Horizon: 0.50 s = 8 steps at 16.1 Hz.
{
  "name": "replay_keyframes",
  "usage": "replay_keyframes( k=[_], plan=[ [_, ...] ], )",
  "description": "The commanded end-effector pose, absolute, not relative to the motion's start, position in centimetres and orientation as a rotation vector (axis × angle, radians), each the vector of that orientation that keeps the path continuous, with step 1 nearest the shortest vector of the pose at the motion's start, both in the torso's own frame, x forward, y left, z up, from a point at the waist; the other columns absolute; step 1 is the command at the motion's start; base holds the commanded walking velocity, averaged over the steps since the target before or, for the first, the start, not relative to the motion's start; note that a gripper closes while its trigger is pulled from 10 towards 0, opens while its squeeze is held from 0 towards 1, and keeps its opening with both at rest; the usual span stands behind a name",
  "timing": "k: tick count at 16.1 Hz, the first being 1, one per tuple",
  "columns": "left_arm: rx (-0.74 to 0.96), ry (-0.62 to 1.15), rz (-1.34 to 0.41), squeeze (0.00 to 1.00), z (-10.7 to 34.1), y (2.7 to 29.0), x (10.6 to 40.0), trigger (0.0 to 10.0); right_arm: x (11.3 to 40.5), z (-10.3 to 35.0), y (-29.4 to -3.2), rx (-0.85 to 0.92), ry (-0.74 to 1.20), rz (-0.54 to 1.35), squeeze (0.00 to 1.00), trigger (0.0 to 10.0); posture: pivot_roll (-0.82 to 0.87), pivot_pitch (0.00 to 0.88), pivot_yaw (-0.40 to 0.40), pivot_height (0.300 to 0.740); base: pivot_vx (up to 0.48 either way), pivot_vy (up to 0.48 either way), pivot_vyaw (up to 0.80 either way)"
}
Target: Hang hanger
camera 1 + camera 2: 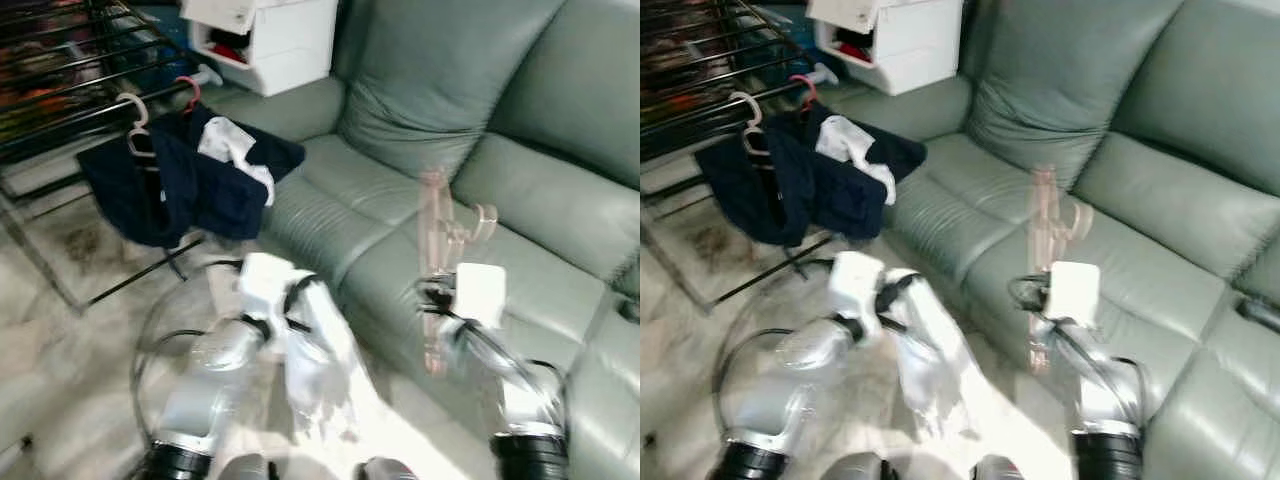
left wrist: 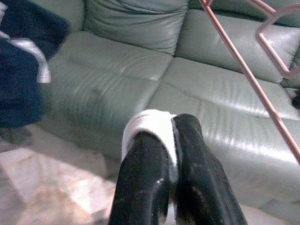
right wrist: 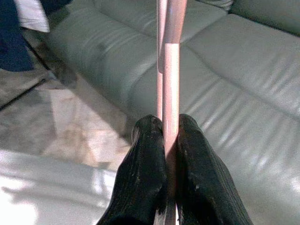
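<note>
Glossy pink plastic hanger (image 3: 171, 70), leathery sofa (image 1: 400, 250)

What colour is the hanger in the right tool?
Pale pink hanger; clearest in the right wrist view.

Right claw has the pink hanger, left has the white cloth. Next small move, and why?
Probably bring the white cloth in the left claw up toward the pink hanger. The right claw pinches the hanger upright over the sofa, bare, and the drying rack is off to the robot's left.
</note>
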<state>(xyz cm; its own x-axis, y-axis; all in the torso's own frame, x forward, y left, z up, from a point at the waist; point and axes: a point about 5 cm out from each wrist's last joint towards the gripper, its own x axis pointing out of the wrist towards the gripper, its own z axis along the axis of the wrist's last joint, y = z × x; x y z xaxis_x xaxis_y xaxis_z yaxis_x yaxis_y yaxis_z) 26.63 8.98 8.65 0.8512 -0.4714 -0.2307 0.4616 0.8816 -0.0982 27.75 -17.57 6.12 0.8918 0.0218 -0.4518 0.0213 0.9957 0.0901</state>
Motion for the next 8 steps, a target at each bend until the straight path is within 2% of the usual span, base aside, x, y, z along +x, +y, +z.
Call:
replay_keyframes(
  k=[1, 6, 8],
  plan=[
    [-0.036, 0.187, -0.516, 0.0, 9.96, 8.21, 26.93, 10.0, 27.82, 6.33, -18.44, 0.085, 0.465, -0.029, 0.0, 10.0, -0.05, 0.029, 0.001, 0.74, 0.0, 0.0, -0.41],
    [-0.015, 0.172, -0.508, 0.0, 10.13, 8.27, 27.02, 10.0, 27.88, 6.35, -18.38, 0.083, 0.463, -0.025, 0.0, 10.0, -0.05, 0.029, 0.001, 0.74, 0.0, 0.0, 0.0],
    [0.042, 0.165, -0.458, 0.0, 10.23, 8.49, 27.55, 10.0, 27.85, 6.4, -18.37, 0.083, 0.461, -0.021, 0.0, 10.0, -0.05, 0.028, 0.003, 0.74, 0.0, 0.0, 0.0]
  ],
)
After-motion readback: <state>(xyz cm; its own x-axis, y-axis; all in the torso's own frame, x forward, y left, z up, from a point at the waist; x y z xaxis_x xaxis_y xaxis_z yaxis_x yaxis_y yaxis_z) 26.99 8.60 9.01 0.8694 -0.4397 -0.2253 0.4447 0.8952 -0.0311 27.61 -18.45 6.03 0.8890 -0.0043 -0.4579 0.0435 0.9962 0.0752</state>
